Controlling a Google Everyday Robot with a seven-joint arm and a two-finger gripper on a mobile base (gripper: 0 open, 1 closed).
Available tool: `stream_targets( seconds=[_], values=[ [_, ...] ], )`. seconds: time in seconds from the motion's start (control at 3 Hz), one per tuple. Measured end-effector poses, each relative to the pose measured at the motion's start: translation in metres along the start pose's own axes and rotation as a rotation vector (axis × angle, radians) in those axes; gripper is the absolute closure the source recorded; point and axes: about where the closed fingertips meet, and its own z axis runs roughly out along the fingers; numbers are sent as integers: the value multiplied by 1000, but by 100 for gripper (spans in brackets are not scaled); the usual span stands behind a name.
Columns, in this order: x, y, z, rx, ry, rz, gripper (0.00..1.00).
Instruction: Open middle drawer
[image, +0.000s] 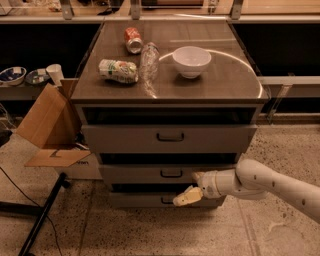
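The middle drawer is the low grey front with a small black bracket handle at its centre, between a taller drawer above and a narrower one below. Its front looks close to flush with the cabinet, with a dark gap above it. My gripper is just right of and slightly below the handle, apart from it. It is open, with one finger at the middle drawer's front and the other over the bottom drawer. It holds nothing.
On the cabinet top lie a white bowl, a clear plastic bottle, a red can and a green-white can. An open cardboard box stands to the left, and a black stand leg crosses the floor.
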Motion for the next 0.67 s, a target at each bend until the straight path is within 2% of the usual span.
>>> stream_targets(
  seconds=[0.67],
  values=[
    [-26,-27,-1,88,-95,-20,0]
  ],
)
